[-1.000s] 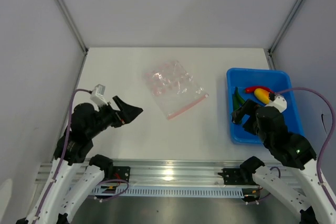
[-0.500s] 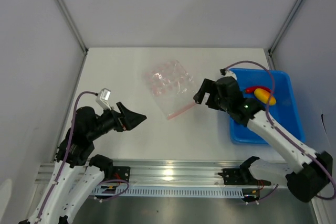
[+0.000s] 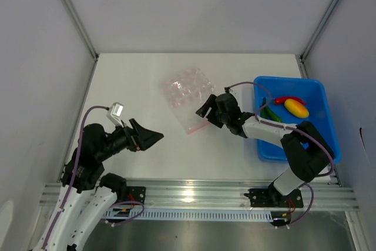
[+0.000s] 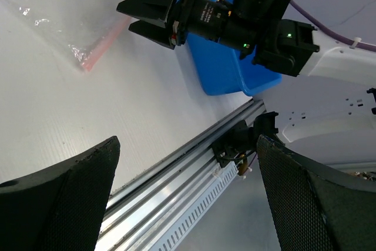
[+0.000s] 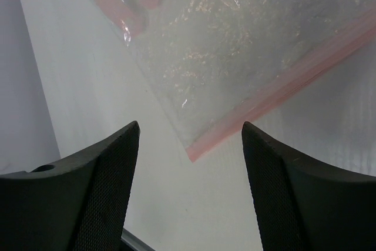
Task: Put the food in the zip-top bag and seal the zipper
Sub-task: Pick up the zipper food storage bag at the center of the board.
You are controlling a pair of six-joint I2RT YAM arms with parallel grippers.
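Observation:
The clear zip-top bag lies flat on the white table, with its pink-red zipper along the near right edge. My right gripper is open and empty, low over the zipper's middle. In the right wrist view the bag and zipper lie just ahead of the open right gripper. The food lies in the blue bin: a red chili, a yellow-orange piece and dark green pieces. My left gripper is open and empty, left of the bag.
The blue bin stands at the right side of the table. The left wrist view shows the left gripper, the bag corner, the right gripper, the bin and the table's front rail. Walls enclose three sides.
My right arm has swung left from over the blue bin to the bag's zipper edge. My left gripper has shifted slightly right and nearer.

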